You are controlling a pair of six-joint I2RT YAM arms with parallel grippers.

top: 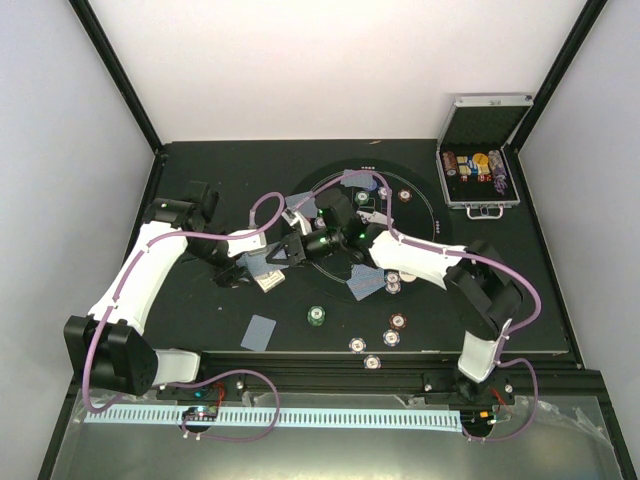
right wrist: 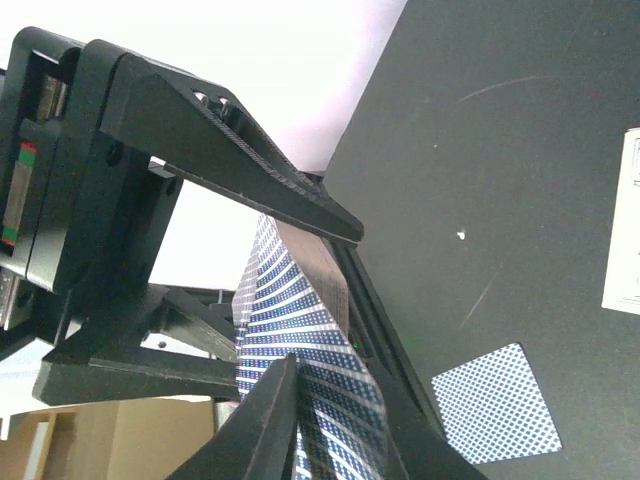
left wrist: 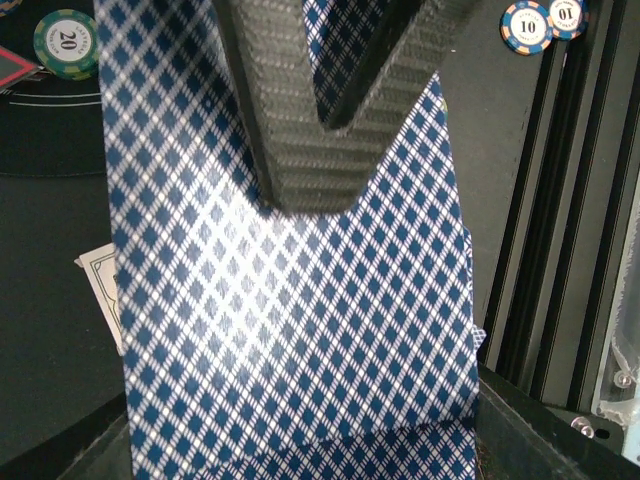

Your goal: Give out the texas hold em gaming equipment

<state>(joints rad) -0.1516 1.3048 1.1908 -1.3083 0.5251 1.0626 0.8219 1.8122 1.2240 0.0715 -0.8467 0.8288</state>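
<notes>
My left gripper (top: 267, 270) is shut on a deck of blue-backed playing cards (left wrist: 300, 330), which fills much of the left wrist view. My right gripper (right wrist: 325, 378) meets it at the table's middle and is shut on the deck's top card (right wrist: 300, 300), which bends up between its ribbed fingers (left wrist: 300, 150). Single cards lie face down on the table: one at the near left (top: 262, 332), one at the centre (top: 365, 285) and one farther back (top: 355, 178). A green chip (top: 317, 316) and several red-brown and purple-white chips (top: 398, 322) lie near the front.
The open silver case (top: 480, 165) with chip rolls stands at the back right. A white printed card (left wrist: 100, 285) lies under the deck. A green 20 chip (left wrist: 65, 42) shows at the top left and two blue chips (left wrist: 527, 25) near the rail in the left wrist view.
</notes>
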